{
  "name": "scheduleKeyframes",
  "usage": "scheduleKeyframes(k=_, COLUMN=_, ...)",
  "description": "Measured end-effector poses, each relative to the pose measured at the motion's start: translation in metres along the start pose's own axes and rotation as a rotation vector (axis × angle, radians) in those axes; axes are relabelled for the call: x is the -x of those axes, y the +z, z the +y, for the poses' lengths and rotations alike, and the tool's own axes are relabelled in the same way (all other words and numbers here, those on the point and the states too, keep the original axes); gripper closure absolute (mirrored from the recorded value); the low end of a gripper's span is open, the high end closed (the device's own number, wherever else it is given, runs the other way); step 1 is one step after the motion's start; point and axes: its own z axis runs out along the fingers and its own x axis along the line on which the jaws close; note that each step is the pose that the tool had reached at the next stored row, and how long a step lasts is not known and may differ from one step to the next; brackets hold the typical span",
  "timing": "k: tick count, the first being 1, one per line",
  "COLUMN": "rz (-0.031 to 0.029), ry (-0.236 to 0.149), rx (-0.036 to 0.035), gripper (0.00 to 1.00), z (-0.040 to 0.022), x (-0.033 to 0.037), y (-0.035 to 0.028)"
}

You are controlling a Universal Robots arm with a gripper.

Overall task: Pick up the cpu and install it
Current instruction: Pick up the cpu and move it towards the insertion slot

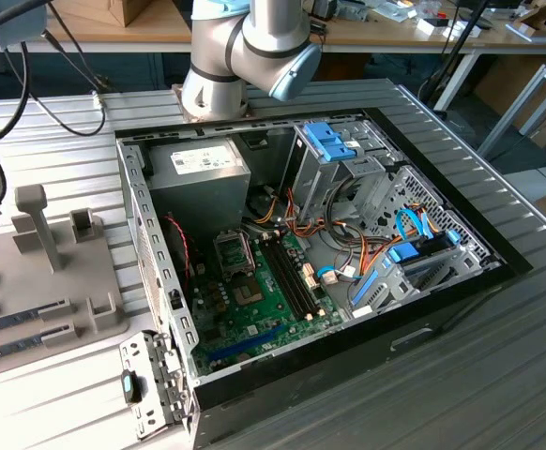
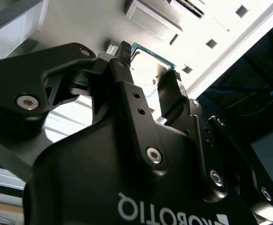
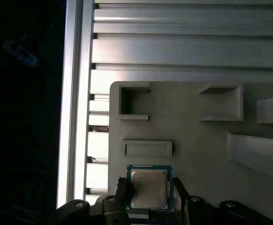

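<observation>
We are at the very start of the job, as we judge it: the pick is in hand and the install is all still to do. In both wrist views the tool (image 3: 150, 186) has its two black fingers (image 3: 122, 192) drawn in to the width of the cpu (image 3: 148, 188), one against each of two opposite edges, so we read it as gripping the chip and nothing else. The cpu lies flat with its silver top up and its thin green rim showing all round, over the pale grey holder tray (image 3: 197, 150), close beside a shallow rectangular recess moulded into that tray. We cannot tell whether the chip is already lifted clear of its seat or is resting there with the fingers closed on it. In the exterior view the same tray (image 1: 95, 309) sits on the ribbed metal counter (image 1: 479, 375) at the exterior view's left, and the arm (image 1: 254, 47) shows at the top of the frame, behind the open computer case (image 1: 367, 347). The case fills the middle of that frame, with the green motherboard (image 1: 254, 319) lying in its floor. The socket (image 1: 234, 251) sits in the board's upper left part, well apart from the tray (it looks unfilled to us, though we would not swear to it). So nothing of the install shows as done: the chip is at the tray, not at the board.
</observation>
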Motion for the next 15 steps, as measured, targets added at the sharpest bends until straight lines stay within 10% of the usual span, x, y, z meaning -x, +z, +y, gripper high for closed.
scheduleKeyframes(k=15, rz=0.0001, ry=0.0, rx=0.0, gripper=0.53, z=0.0002, x=-0.0003, y=-0.0061)
